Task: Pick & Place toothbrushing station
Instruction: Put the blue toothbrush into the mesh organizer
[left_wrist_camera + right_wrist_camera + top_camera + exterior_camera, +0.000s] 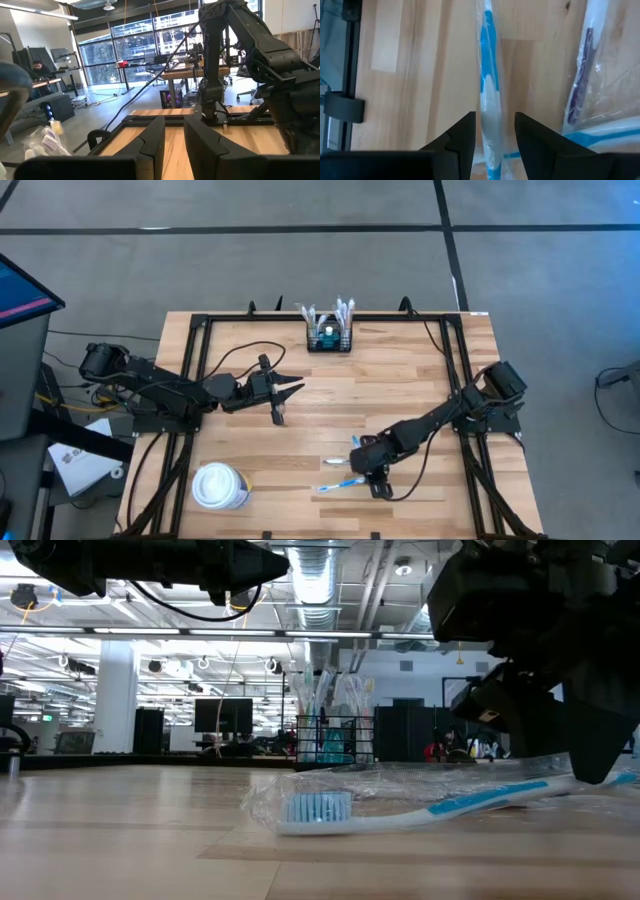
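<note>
Station [329, 337] sits at the far edge of the worktop [400, 400], near its middle, already stocked with wrapped brushes standing upright and a teal item among them; in the low view it shows small and far, behind the nearer clutter.

Right tool [378, 478] is low over the near right part of the worktop. Its wrist view shows the fingers apart, straddling the handle of a blue-and-white toothbrush [488, 85] sealed in clear wrap, lined up along its length, probably so a squeeze catches the slim handle squarely. No clamp shows yet.

Left tool [285, 392] hovers left of centre, fingers parted by a narrow gap with nothing between them, apparently waiting. A white lidded cup [220, 486] stands near the left front corner.

A second wrapped brush [580, 95], with a purple stripe, lies just beside the first; its ends are cut off in the wrist view. How many wrapped brushes overlap there is hard to tell. The station's compartments cannot be made out.
</note>
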